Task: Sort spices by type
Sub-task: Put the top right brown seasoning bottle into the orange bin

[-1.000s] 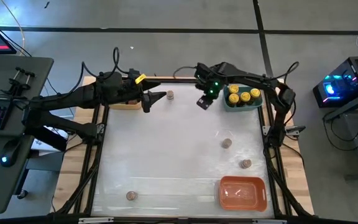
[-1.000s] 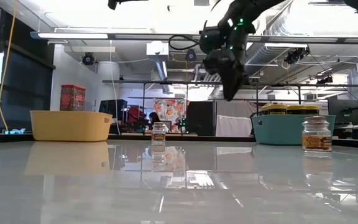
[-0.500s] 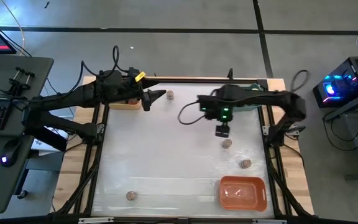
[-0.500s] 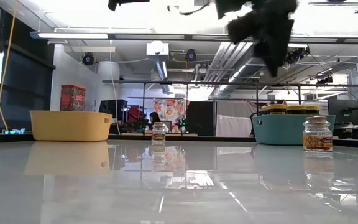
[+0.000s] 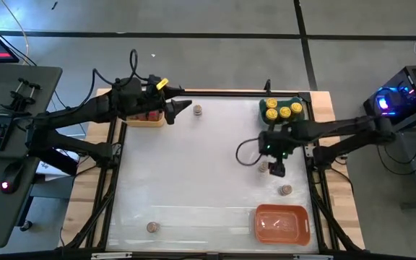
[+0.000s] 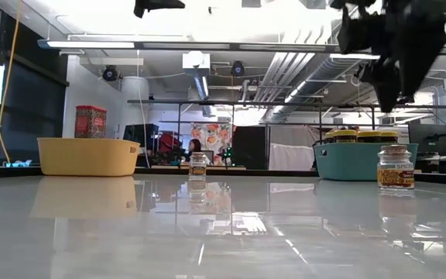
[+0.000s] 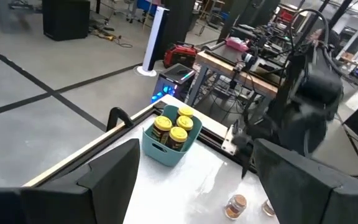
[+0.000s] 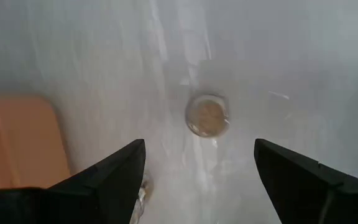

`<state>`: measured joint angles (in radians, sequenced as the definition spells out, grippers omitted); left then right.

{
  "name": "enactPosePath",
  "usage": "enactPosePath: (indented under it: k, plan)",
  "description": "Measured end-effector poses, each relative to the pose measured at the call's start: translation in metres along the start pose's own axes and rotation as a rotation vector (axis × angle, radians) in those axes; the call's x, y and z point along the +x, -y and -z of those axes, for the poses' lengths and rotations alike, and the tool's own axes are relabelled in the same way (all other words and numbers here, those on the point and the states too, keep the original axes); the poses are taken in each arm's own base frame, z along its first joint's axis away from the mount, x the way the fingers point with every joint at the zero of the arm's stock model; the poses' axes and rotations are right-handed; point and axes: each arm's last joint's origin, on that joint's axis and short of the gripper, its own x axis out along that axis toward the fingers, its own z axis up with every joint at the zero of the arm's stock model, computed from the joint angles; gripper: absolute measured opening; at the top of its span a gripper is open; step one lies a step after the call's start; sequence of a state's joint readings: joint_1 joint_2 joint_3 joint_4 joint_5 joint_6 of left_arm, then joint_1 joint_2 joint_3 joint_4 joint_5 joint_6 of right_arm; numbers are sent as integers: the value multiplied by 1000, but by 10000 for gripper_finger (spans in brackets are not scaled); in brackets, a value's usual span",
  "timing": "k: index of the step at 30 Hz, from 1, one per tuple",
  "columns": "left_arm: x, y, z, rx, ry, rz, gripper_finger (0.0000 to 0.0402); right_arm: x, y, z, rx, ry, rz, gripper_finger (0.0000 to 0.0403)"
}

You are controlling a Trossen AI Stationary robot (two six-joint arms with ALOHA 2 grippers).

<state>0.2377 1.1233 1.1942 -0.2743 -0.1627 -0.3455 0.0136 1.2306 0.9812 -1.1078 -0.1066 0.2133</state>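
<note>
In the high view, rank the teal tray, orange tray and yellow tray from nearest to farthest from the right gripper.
Measured from the right gripper:
1. Teal tray, at the table's far right corner, holding yellow-lidded jars; the orange tray is only slightly farther.
2. Orange tray, at the near right edge.
3. Yellow tray, far left, under the left arm.

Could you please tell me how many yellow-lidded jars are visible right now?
4, all inside the teal tray at the table's far right corner: jar one, jar two, jar three, jar four. More may hide beneath.
</note>
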Motion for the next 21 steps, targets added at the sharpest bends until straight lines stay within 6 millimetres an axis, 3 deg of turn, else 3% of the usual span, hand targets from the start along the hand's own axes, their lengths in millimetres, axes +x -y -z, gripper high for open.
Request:
enactPosePath:
  k: [12, 21]
  plan:
    - [1, -3, -1, -3, 7, -18, 301, 71, -2, -16, -173, -164, 29, 296]
    - [1, -3, -1, -4, 7, -18, 301, 99, -2, -28, -203, -185, 30, 296]
